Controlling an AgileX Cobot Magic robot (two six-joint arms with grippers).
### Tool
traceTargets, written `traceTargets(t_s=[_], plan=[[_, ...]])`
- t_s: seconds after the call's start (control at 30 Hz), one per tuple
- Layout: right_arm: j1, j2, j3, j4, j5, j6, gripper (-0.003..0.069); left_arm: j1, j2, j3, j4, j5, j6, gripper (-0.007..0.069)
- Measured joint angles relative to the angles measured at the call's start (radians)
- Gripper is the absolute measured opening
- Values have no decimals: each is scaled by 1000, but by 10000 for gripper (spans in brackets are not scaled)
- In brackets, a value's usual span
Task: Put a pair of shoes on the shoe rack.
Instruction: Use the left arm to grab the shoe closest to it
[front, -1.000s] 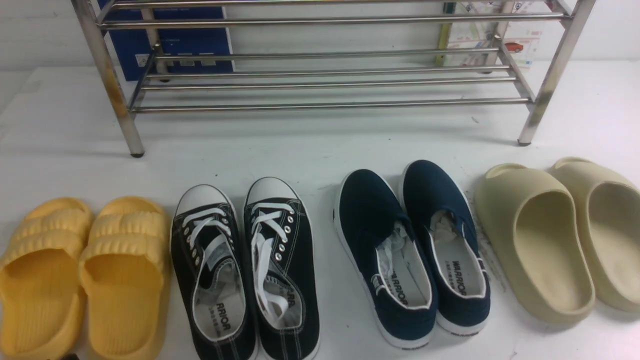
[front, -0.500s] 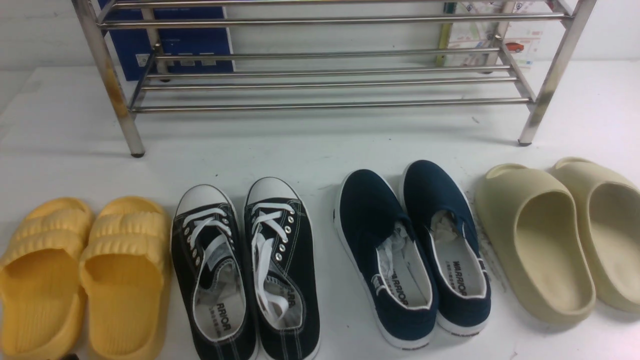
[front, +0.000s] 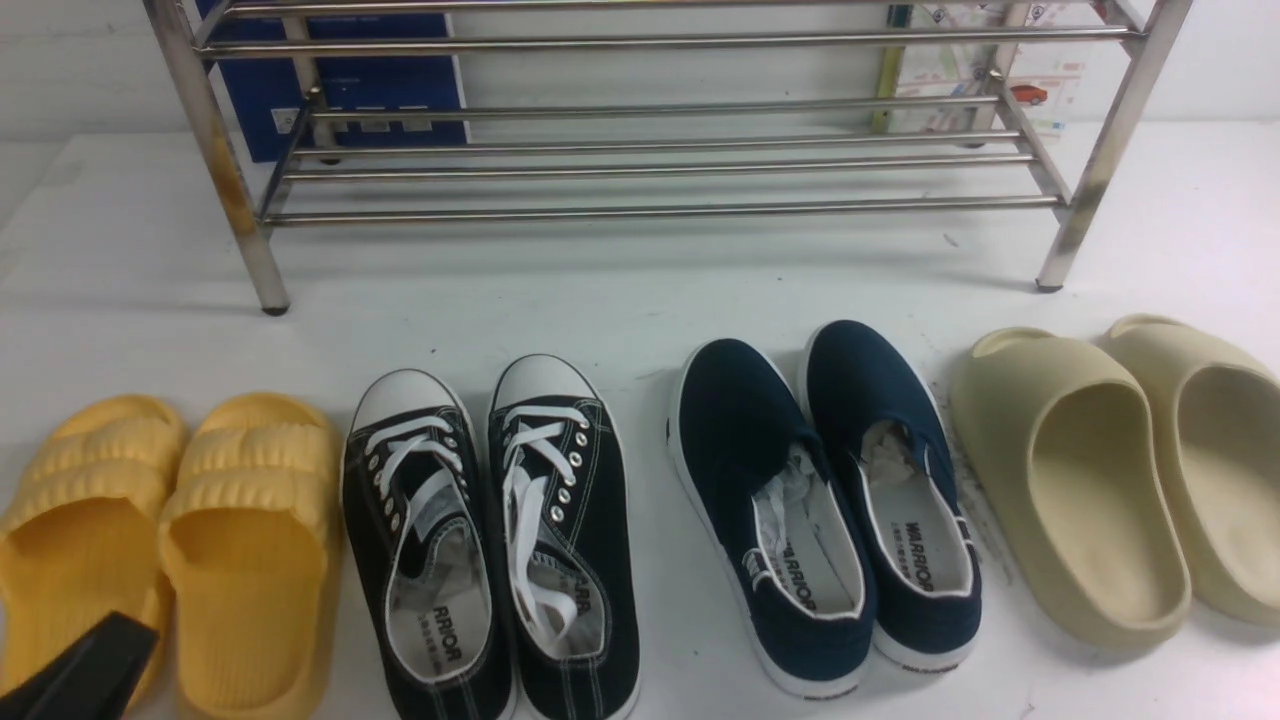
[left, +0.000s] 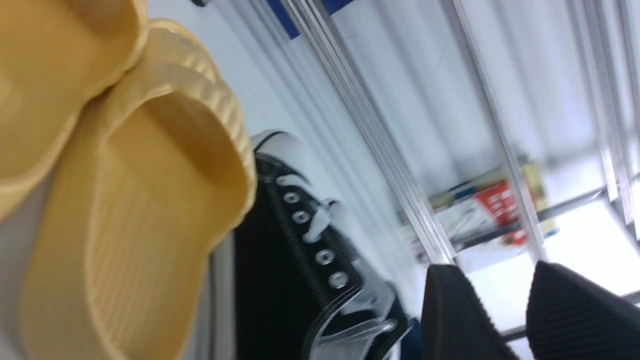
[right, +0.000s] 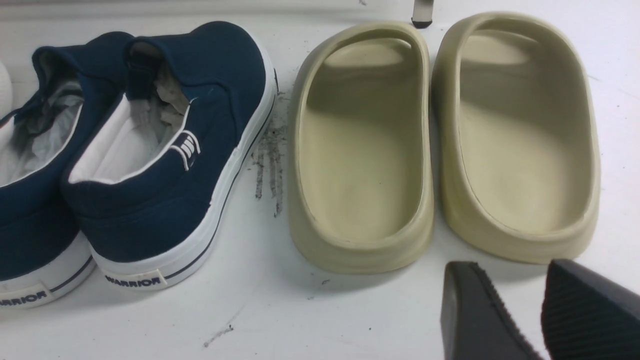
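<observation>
Two black canvas sneakers with white laces stand side by side, the left one (front: 425, 545) and the right one (front: 562, 530), toes toward the steel shoe rack (front: 640, 160) at the back. One sneaker shows in the left wrist view (left: 295, 260). My left gripper (front: 85, 665) enters at the bottom left corner, over the yellow slides; in its wrist view (left: 500, 290) the jaws stand apart and empty. My right gripper is out of the front view; in its wrist view (right: 505, 285) it is open and empty, on the near side of the beige slides.
Yellow slides (front: 160, 540) lie left of the sneakers. Navy slip-ons (front: 820, 500) lie right of them, then beige slides (front: 1120, 470). A blue box (front: 350, 80) and a printed carton (front: 1000, 70) stand behind the rack. All rest on a white table (front: 640, 290).
My left gripper has come into the front view at the bottom left corner, over the yellow slide. The shoes and rack have not moved.
</observation>
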Motion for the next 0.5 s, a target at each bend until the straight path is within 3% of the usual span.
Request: traceTargets(t_s=[0.13, 0.2, 0.37, 0.5], plan=[[0, 0, 0, 0, 0, 0, 246, 0, 0, 0, -79, -92, 3, 224], [0, 0, 0, 0, 0, 0, 246, 0, 0, -21, -89, -65, 11, 175], [0, 0, 0, 0, 0, 0, 246, 0, 84, -259, 4, 192, 130, -13], [0, 0, 0, 0, 0, 0, 246, 0, 324, -504, 141, 511, 174, -13]])
